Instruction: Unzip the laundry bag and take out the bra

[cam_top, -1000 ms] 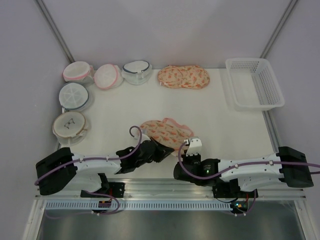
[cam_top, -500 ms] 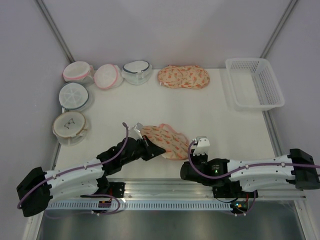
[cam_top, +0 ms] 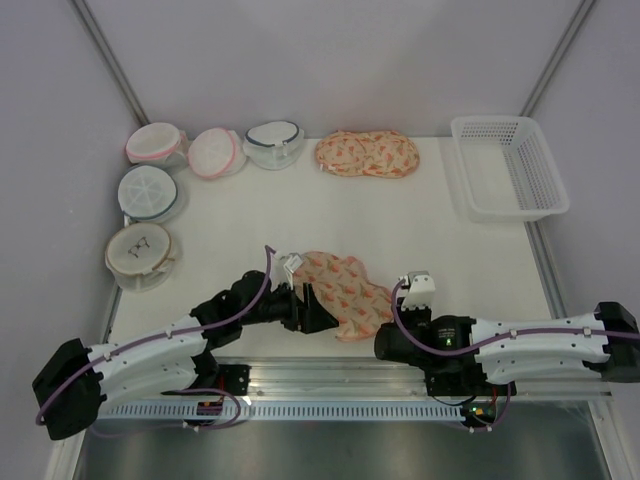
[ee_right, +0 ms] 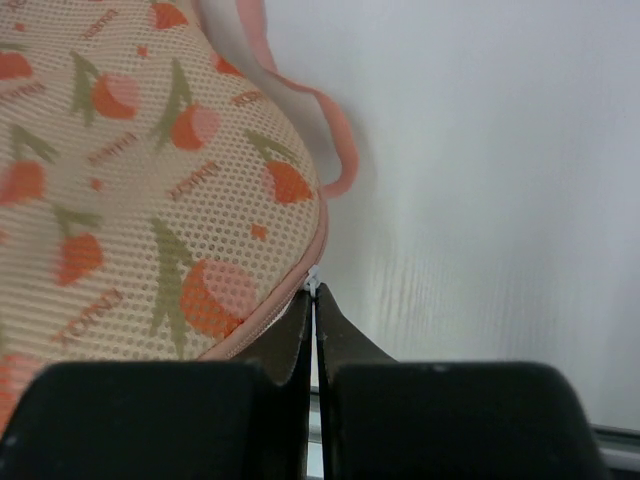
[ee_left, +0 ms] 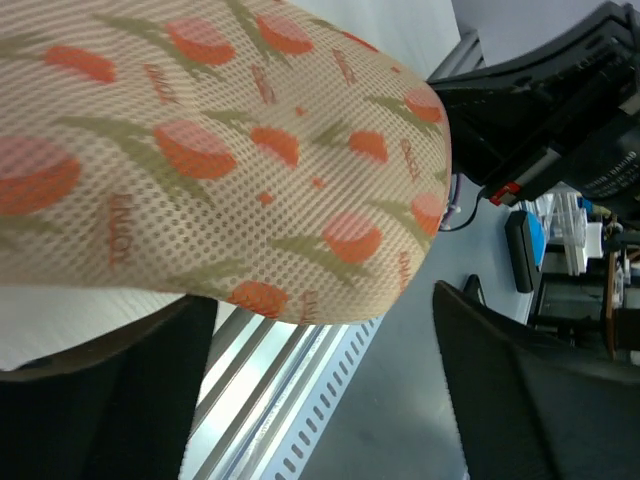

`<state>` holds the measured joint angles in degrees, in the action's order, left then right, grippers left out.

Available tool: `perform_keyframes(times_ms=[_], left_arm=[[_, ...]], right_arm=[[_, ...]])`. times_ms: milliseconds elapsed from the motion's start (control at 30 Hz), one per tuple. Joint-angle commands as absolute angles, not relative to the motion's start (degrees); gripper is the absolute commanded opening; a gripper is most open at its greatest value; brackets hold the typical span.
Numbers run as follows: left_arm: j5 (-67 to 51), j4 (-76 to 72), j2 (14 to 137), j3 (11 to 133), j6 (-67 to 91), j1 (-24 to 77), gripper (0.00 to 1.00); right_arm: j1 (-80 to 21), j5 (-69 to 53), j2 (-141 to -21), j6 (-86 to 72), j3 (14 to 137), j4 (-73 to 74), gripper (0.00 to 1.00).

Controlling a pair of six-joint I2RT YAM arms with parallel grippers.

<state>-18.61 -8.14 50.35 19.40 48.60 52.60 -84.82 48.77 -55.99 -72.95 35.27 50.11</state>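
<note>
The peach, orange-printed laundry bag [cam_top: 340, 290] lies near the table's front edge between my two arms. My left gripper [cam_top: 318, 308] stands open at its left lobe. In the left wrist view the printed mesh bag [ee_left: 220, 150] fills the upper picture, its edge just above the gap of the gripper [ee_left: 320, 395], and one dark finger [ee_left: 520, 400] stands far off the other. My right gripper [ee_right: 313, 300] is shut on the small white zipper pull [ee_right: 313, 283] at the bag's pink trimmed edge [ee_right: 250, 335]. The bra is hidden.
A twin printed bag [cam_top: 367, 154] lies at the back centre. A white basket [cam_top: 508, 165] stands at the back right. Several round mesh bags [cam_top: 150, 190] sit along the back left and left side. The table's front rail [cam_top: 330, 385] runs just in front of the grippers.
My left gripper has opened and let go of the bag. The bag has slid toward the front right, and my right gripper has drawn back to the right, still shut on the zipper pull.
</note>
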Motion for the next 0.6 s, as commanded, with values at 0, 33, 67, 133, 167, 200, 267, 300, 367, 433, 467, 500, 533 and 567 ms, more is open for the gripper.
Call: perform_keyframes(times_ms=[0,33,67,133,167,200,267,300,367,433,467,500,533,567], left_arm=[[-15.15,-6.34,51.68,23.01,46.75,52.47,0.95],[-13.55,-4.94,51.94,23.20,47.63,52.56,0.97],[-11.71,-4.14,51.60,23.38,49.99,52.56,1.00],[-6.08,-3.26,50.11,22.25,53.51,52.56,0.99],[-4.50,-2.38,47.84,21.71,56.92,52.56,1.00],[-1.61,-1.76,46.25,20.32,58.87,52.91,1.00],[-0.27,-0.45,41.69,18.64,64.39,53.52,1.00],[1.30,1.04,40.27,17.41,66.25,54.05,0.99],[1.84,3.41,36.41,16.18,71.00,55.01,1.00],[2.11,4.48,34.29,14.60,74.51,55.46,1.00],[1.94,4.92,33.49,14.15,75.49,55.63,1.00],[1.59,5.44,32.44,13.28,76.46,55.90,1.00],[1.41,5.80,32.08,13.01,78.38,55.90,0.99],[1.23,6.06,31.91,12.75,79.09,56.25,1.00]], right_arm=[[-84.90,51.42,-53.71,-75.41,36.04,55.37,0.01],[-84.82,51.24,-53.35,-75.76,36.38,55.81,0.01],[-84.90,51.07,-52.91,-75.85,36.65,56.16,0.00],[-84.82,51.15,-52.82,-75.85,37.09,56.34,0.00],[-84.81,51.33,-53.00,-75.94,37.09,56.42,0.00],[-84.90,51.24,-53.69,-75.94,37.09,56.34,0.00],[-84.81,49.93,-55.01,-74.81,37.09,54.59,0.00],[-84.81,48.88,-56.67,-73.40,37.00,51.36,0.01],[-84.90,41.89,-59.31,-63.10,36.48,43.55,0.01],[-84.90,34.49,-61.16,-56.37,34.55,27.30,0.00],[-84.90,30.54,-62.39,-53.99,34.19,22.63,0.00],[-84.90,24.58,-65.10,-51.01,34.02,14.50,0.00],[-84.82,21.74,-66.69,-50.11,34.10,11.11,0.00],[-84.90,19.97,-69.93,-49.49,34.45,8.38,0.00]])
